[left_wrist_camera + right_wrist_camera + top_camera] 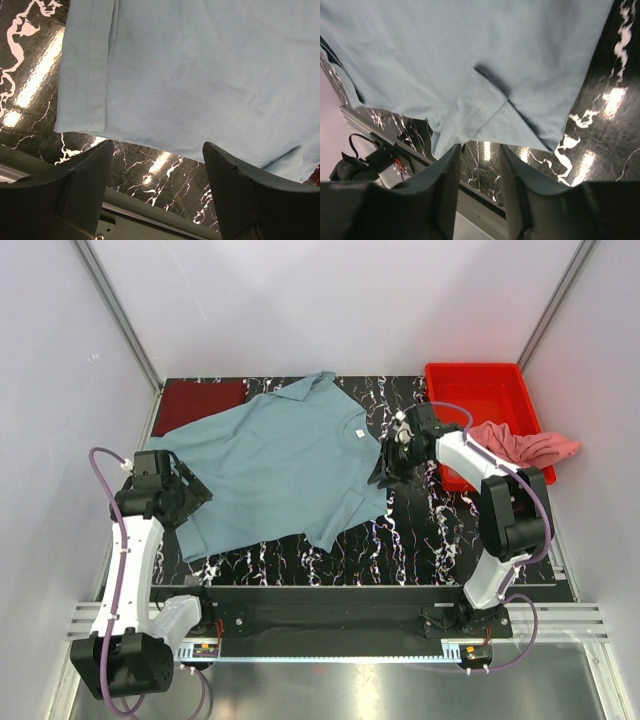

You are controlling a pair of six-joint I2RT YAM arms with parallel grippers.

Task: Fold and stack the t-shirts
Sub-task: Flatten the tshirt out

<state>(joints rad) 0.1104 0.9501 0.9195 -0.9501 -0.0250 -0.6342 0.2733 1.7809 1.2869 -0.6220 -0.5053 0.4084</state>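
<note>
The grey-blue t-shirt (pixel 280 465) lies spread flat on the black marbled table (pixel 430 530). The maroon t-shirt (pixel 200 402) lies folded at the back left corner. The salmon pink t-shirt (pixel 525 445) hangs over the red tray's right rim. My left gripper (pixel 190 495) is open and empty just off the blue shirt's near left edge; the left wrist view shows the hem (pixel 200 75) just beyond the gripper (pixel 158 147). My right gripper (pixel 385 470) is at the shirt's right sleeve; the right wrist view shows it (pixel 481 149) narrowly open over bare table, with the sleeve (pixel 470 50) at its fingertips.
The red plastic tray (pixel 480 390) stands at the back right corner. White walls enclose the table on three sides. A metal rail (pixel 330 625) runs along the near edge by the arm bases.
</note>
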